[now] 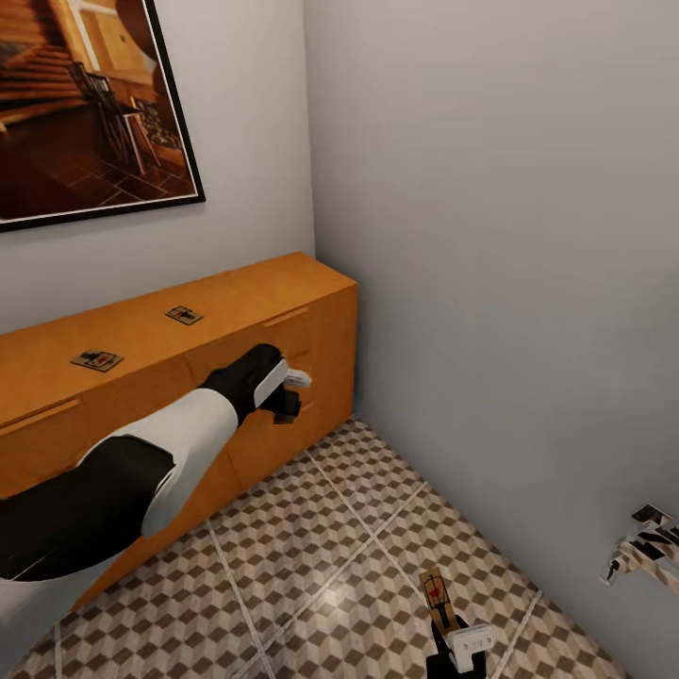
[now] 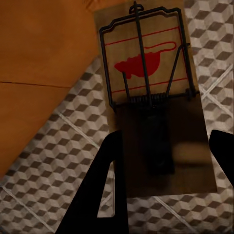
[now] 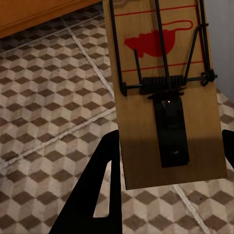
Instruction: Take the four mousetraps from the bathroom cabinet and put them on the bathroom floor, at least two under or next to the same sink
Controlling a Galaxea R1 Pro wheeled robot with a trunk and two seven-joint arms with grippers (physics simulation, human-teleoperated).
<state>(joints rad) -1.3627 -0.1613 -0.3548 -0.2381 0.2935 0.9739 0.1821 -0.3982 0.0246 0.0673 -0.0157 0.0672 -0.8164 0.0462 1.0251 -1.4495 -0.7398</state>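
Here each gripper, left [image 2: 163, 161] and right [image 3: 168, 161], clamps a mousetrap over cube-patterned bathroom floor [image 1: 358, 566]; two mousetraps top the cabinet [image 1: 255, 292].

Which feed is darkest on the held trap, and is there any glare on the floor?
Left wrist view: the near half of the held mousetrap sits in deep shadow, its red mark still readable. Right wrist view: the other mousetrap is evenly lit, shaded only at its near end. Head view: a soft pale sheen on the bathroom floor tiles, no blur.
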